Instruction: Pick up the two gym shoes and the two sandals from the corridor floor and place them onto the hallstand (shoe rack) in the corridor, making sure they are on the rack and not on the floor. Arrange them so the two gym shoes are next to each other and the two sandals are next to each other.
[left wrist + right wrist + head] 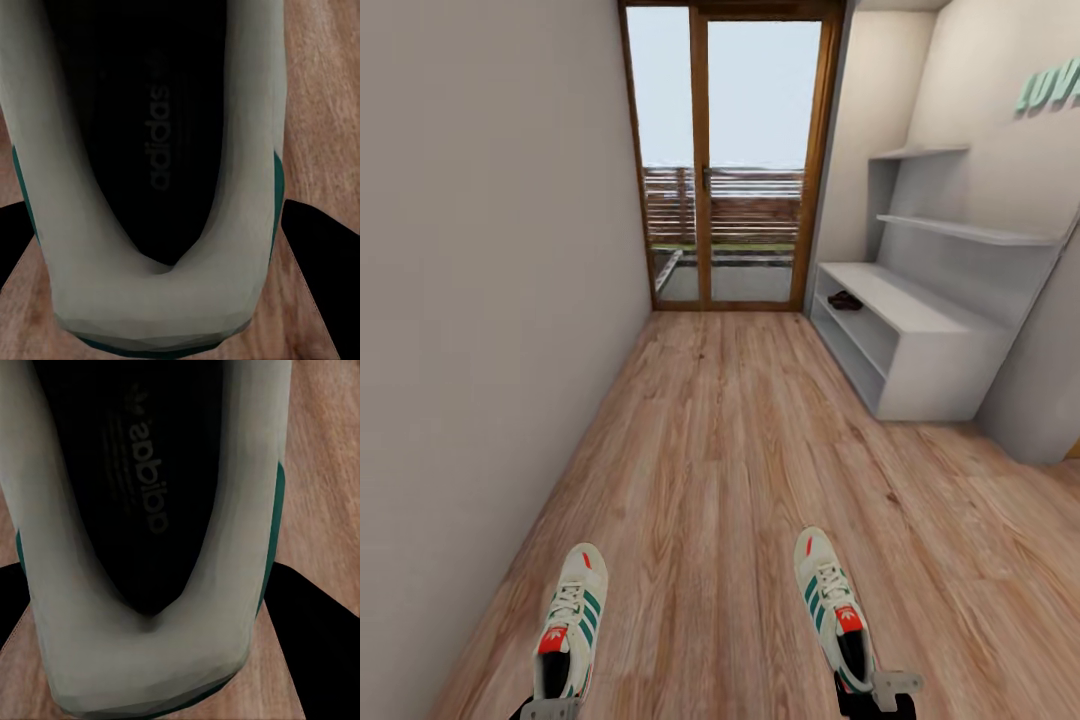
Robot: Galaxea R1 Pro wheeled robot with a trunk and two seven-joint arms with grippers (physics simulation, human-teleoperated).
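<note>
Gym shoes: two, one in each gripper, carried above the floor with toes pointing down the corridor. The left shoe hangs from the left gripper; the right shoe hangs from the right gripper. Both wrist views look down into a heel opening (left shoe, right shoe), with dark fingers flanking the heel on either side, so each gripper appears clamped on the heel collar.

Handling, as judged: light, with a soft padded upper that yields under pressure and a stiffer heel. The heel hold suits them, though a toe may droop or swing.

The rack stands well ahead at the right wall. The sandals already lie on the shelf under its top surface, beside each other.
</note>
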